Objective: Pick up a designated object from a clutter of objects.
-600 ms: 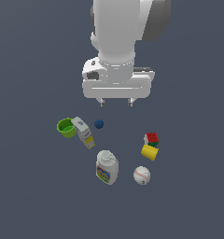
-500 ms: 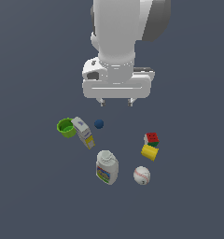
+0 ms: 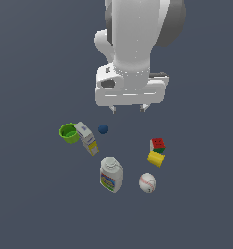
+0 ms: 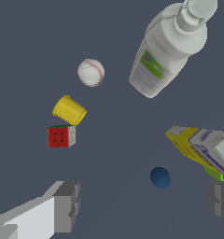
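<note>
Flat even render light, no cast shadows or glare; slightly soft, wrist view perhaps edge-stretched.

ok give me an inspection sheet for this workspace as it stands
surface: plain dark grey floor, no marks seen
job's things: puzzle cube with red, green and white faces, touching the yellow cylinder
clutter: green cup against a white and yellow box; small blue ball alone; white bottle standing upright; baseball beside it
grippers: tool open, holding nothing, above the items, nearest the ball
cables: nothing seen
surroundings: nothing seen beyond the floor
</note>
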`<state>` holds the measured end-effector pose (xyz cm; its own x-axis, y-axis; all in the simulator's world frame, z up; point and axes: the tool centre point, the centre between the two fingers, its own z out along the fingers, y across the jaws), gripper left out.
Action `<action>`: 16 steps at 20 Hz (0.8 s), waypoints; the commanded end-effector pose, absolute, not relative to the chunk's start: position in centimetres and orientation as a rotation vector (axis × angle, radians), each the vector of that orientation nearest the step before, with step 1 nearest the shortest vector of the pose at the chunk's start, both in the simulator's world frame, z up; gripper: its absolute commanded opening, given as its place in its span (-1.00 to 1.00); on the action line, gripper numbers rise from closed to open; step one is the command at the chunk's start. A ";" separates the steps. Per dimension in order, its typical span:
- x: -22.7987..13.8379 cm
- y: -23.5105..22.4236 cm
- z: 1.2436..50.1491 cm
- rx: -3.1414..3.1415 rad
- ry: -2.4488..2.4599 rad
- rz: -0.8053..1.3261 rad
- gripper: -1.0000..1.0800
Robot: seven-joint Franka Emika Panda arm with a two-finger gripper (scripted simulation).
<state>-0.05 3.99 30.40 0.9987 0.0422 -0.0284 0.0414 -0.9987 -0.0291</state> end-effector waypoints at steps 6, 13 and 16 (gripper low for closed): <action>0.2 4.6 29.6 -3.116 -0.066 0.043 0.92; 0.9 7.0 26.2 -3.130 -0.060 0.038 0.92; 1.2 8.7 23.9 -3.138 -0.058 0.033 0.92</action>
